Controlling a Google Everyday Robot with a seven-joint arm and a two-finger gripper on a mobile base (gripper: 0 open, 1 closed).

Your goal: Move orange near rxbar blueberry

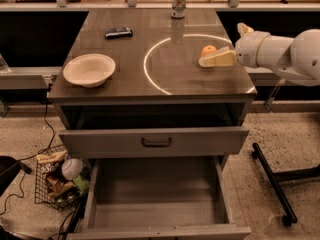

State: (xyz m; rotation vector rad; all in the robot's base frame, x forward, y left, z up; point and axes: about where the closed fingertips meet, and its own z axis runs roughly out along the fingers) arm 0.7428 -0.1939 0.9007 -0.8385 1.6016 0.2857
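- Camera view looks down at a grey bench (125,86) from the front, with two drawers under its top.
- Nearest is the lower drawer (160,204), which is pulled far out.
- On the floor to the left of it stands a wire basket (42,189) full of snack packets and a round white thing.
- A black stand leg (272,184) lies on the floor at the right.
- Above, the upper drawer (156,142) with a dark handle is pulled out only a little.
- On the near left part of the bench top sits a white bowl (89,69).
- A thin white ring (146,69) is marked on the middle and right part of the top.
- The orange (208,49) lies on the right side of the bench, inside the ring.
- The gripper (205,58) comes in from the right on a white arm (280,51). It is low at the orange, with its pale part right in front of the fruit. It is spread, not pinching the orange.
- The rxbar blueberry (118,32) lies flat on the far left part, well apart from the orange.
- A drink can (178,1) stands upright at the far edge.
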